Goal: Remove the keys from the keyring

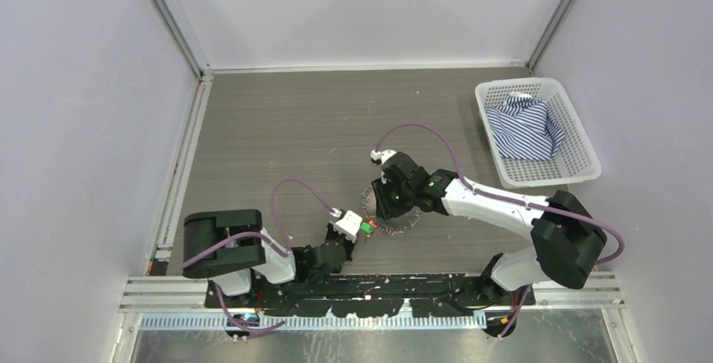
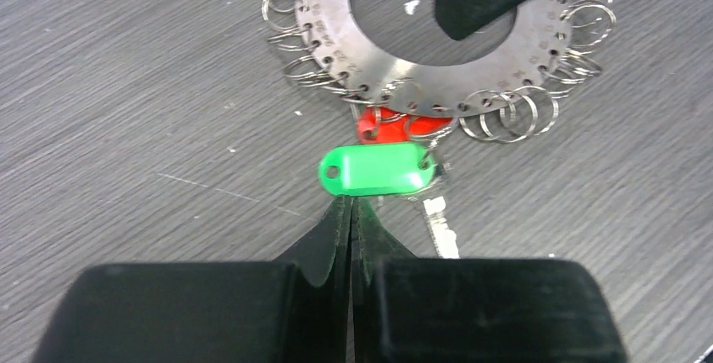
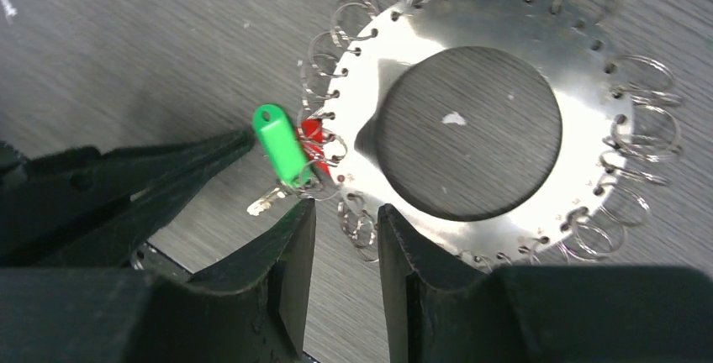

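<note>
Nearest the lens, the left hand is seen fully shut, tips touching the green key tag, nothing visibly pinched. Tag and key lie at the keyring's six o'clock, apparently attached. The right hand is held half open over its rim; nothing is judged removed.

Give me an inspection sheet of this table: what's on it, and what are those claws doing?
Surface: grey wood-grain table.
Job's things: keyring, a flat silvery holed disc rimmed with small wire loops; green tag, red tag and one key at its rim.
Clutter: white basket holding striped cloth.
Grippers: left gripper shut at the green tag's edge; right gripper open, straddling the disc's rim.
Cables: purple cables, one per arm.
Surroundings: pale walls.
</note>
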